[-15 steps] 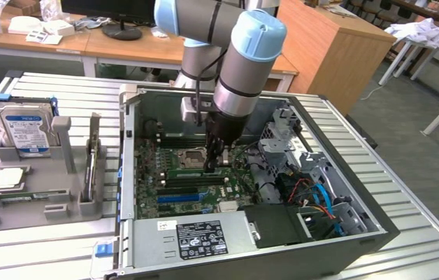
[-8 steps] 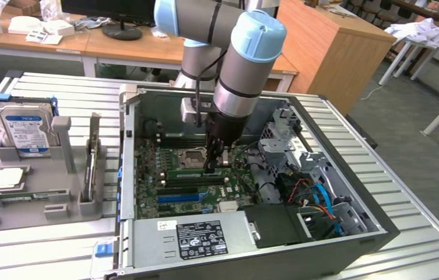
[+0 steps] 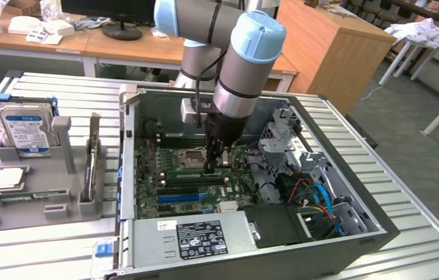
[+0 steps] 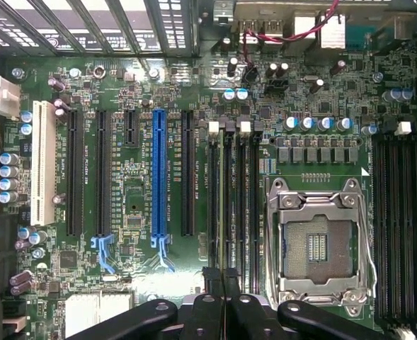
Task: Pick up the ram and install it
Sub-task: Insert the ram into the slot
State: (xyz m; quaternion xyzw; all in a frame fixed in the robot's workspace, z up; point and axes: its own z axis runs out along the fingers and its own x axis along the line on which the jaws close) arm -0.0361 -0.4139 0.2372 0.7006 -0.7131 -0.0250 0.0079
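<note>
My gripper (image 3: 214,165) reaches down inside the open computer case (image 3: 359,233), just beside the CPU socket (image 3: 193,156). Its black fingers are shut on the ram (image 3: 190,172), a thin green stick that lies along the black memory slots on the motherboard (image 3: 165,198). In the wrist view the gripper (image 4: 222,282) has its fingertips pressed together over the memory slots (image 4: 234,205) next to the socket (image 4: 320,244). There the ram is edge-on and hard to tell from the slots.
A grey holder tray (image 3: 17,175) at the exterior view's left carries a silver hard drive (image 3: 21,131) and an upright card (image 3: 92,166). In the case are a power supply (image 3: 196,236), a drive cage (image 3: 281,140), loose cables (image 3: 316,198) and a long blue slot (image 4: 158,173).
</note>
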